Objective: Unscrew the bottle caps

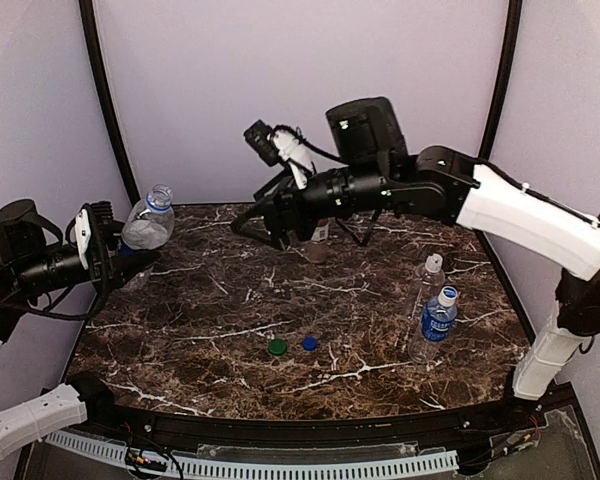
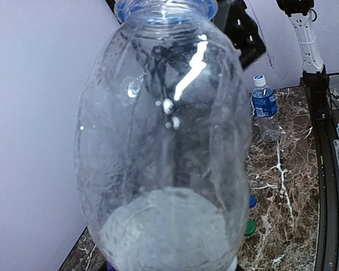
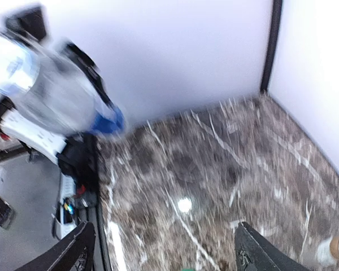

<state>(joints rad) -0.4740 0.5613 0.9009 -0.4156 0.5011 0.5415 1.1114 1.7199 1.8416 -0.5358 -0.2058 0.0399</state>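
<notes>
My left gripper (image 1: 130, 262) holds a clear blue-label bottle (image 1: 148, 222) tilted in the air at the table's left edge. That bottle (image 2: 164, 141) fills the left wrist view and hides the fingers; its blue-ringed neck shows no cap. My right gripper (image 1: 258, 228) hangs over the back middle, open and empty (image 3: 165, 226). A small white round spot (image 3: 185, 204), blurred, lies on the table below it. A green cap (image 1: 277, 347) and a dark blue cap (image 1: 309, 343) lie loose near the front. White caps sit on a clear bottle (image 1: 430, 280) and a blue-label bottle (image 1: 438, 320).
A clear bottle (image 1: 318, 242) stands at the back, partly behind the right arm. The two capped bottles stand close together at the right. The dark marble table (image 1: 210, 380) has walls on three sides. The right wrist view is motion-blurred.
</notes>
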